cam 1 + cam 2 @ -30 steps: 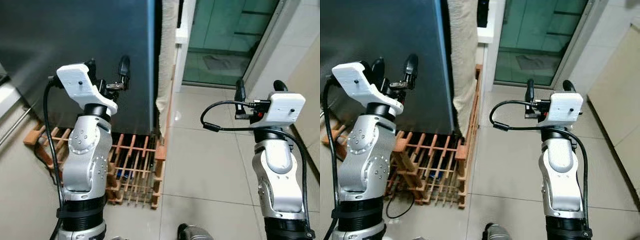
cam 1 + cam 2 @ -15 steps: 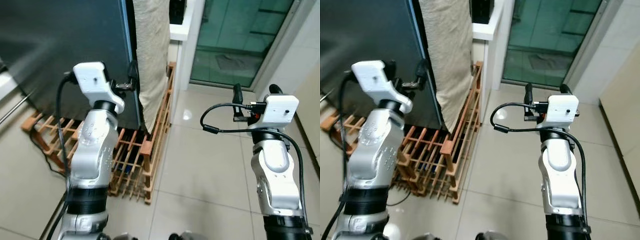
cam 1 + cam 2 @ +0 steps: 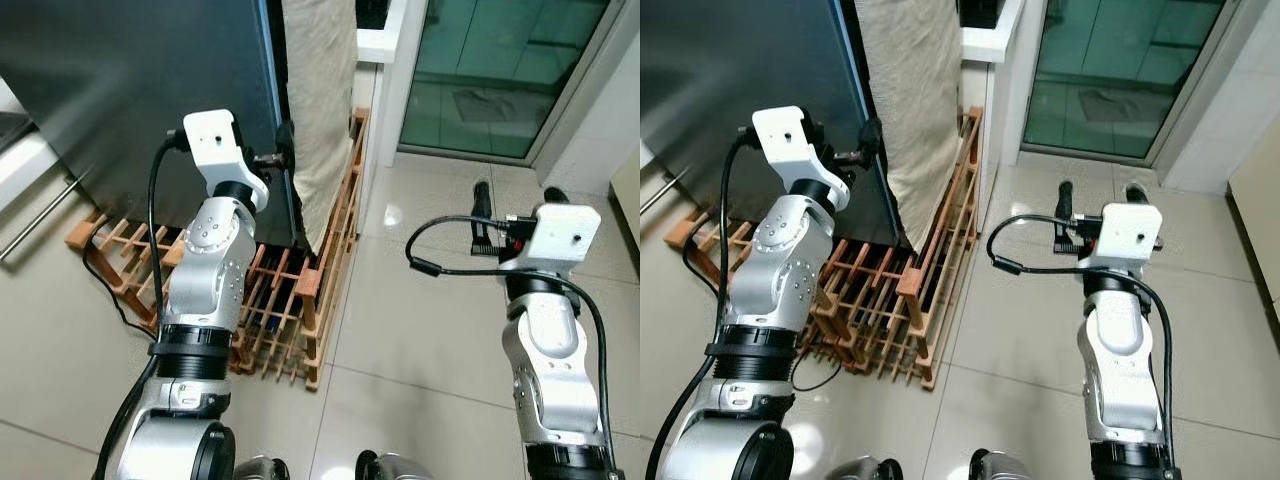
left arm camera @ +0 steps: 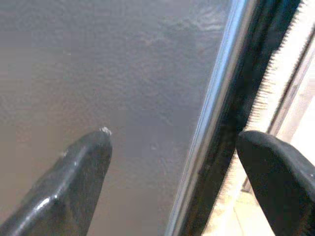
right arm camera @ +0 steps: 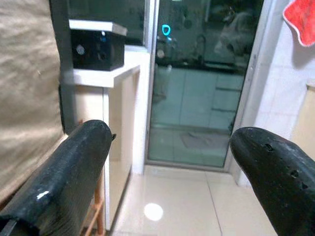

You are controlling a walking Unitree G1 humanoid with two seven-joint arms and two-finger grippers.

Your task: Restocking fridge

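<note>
The left gripper stood spread wide, its two black fingers on either side of the fridge door edge.

Both arms are silver, jointed metal dotted with small screws, ringed in black at the base. Each wrist carries a white camera box, fed by a looping black cable. The fingers are long, rounded and matt black.

Pale glossy tile floor, grey grout lines, bright light spot near glass door. Wooden slatted rack standing on floor, running beside and under dark fridge. Black cable trailing over floor at rack's left end. White counter unit standing on floor beyond rack, just beside glass door. Beige cloth hanging down against rack's edge.
</note>
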